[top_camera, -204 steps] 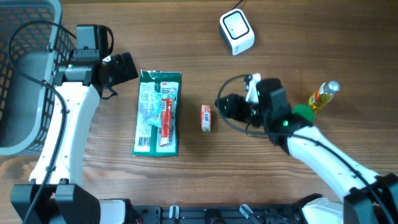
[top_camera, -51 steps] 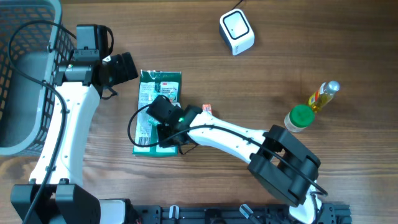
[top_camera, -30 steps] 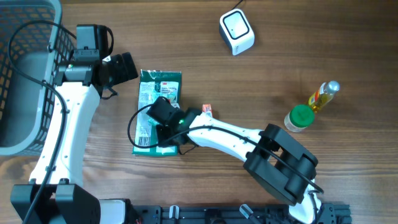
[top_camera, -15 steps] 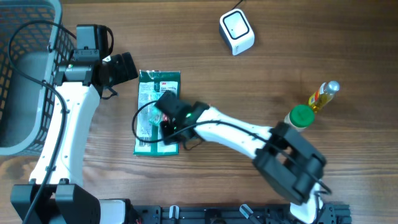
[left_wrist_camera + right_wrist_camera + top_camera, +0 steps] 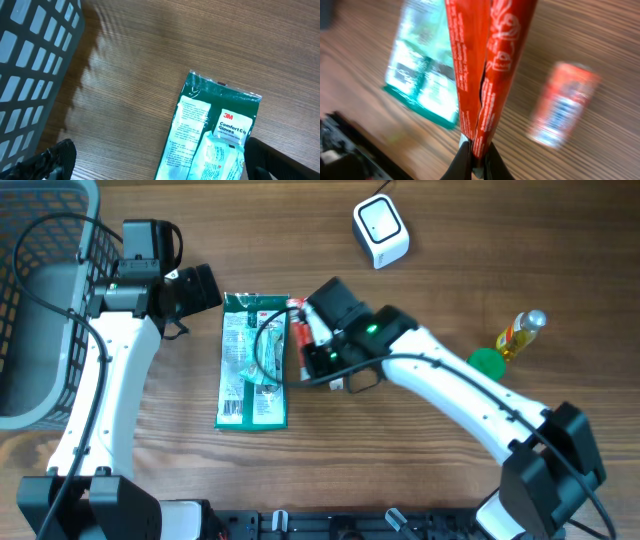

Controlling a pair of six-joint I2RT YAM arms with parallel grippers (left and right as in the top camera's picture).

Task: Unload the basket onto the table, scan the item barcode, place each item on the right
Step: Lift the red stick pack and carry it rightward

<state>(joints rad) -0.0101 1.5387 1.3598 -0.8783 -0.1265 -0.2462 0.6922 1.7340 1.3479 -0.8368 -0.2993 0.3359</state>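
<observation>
Red flat packet [image 5: 485, 65] pinched tight in right gripper [image 5: 477, 159], likely bound for white cube scanner [image 5: 381, 232]; left gripper [image 5: 203, 286] wide, idle.

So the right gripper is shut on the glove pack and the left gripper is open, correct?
No. The right gripper is shut on the red packet, not the glove pack, as the right wrist view shows. The left gripper is open.

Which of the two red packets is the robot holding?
The long red packet, pinched at its end in the right gripper. The short red packet lies loose on the table.
</observation>
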